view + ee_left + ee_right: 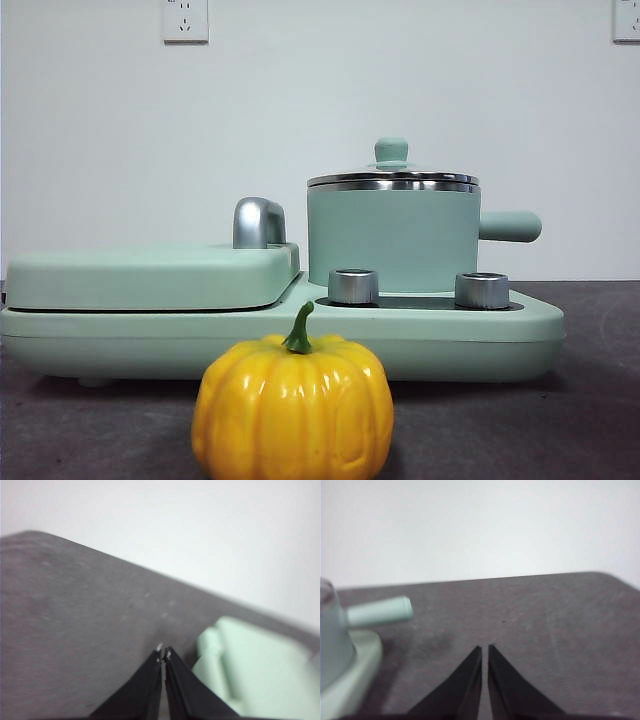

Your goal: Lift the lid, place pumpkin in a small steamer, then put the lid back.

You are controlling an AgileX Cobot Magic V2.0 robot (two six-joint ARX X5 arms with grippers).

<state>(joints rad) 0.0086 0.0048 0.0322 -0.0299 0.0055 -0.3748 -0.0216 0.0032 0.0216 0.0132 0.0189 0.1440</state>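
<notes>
- One pumpkin (pixel 292 405) is sitting on the dark table (pixel 590 420) at the very front of the front view, upright, with its green stem pointing up; it is standing before the appliance base (pixel 480 345) and apart from it.
- One small steamer (pixel 392 238) is standing on the right part of the appliance base, behind two silver knobs (pixel 353 286), with its single side handle (pixel 510 226) pointing to the right.
- One lid (pixel 392 178) is resting closed on the steamer's rim, its mint-green knob on top.
- One flat griddle cover (pixel 150 275) is lying on the left part of the base, with one steel handle (pixel 258 222) rising at its right end.
- Two wall sockets (pixel 185 19) are showing at the top of the front view.
- Two grippers are being counted, neither appearing in the front view.
- The left gripper (pixel 163 656) is hovering over bare table with its jaws pressed nearly together and nothing between them; a mint-green corner of the appliance (pixel 250 672) is lying just beside the tips. The pumpkin, steamer and lid are not showing in this view.
- The right gripper (pixel 485 650) is hovering over bare table with its jaws at a thin slit and nothing between them; the steamer's side handle (pixel 380 611) is lying well apart from the tips, off to one side.
</notes>
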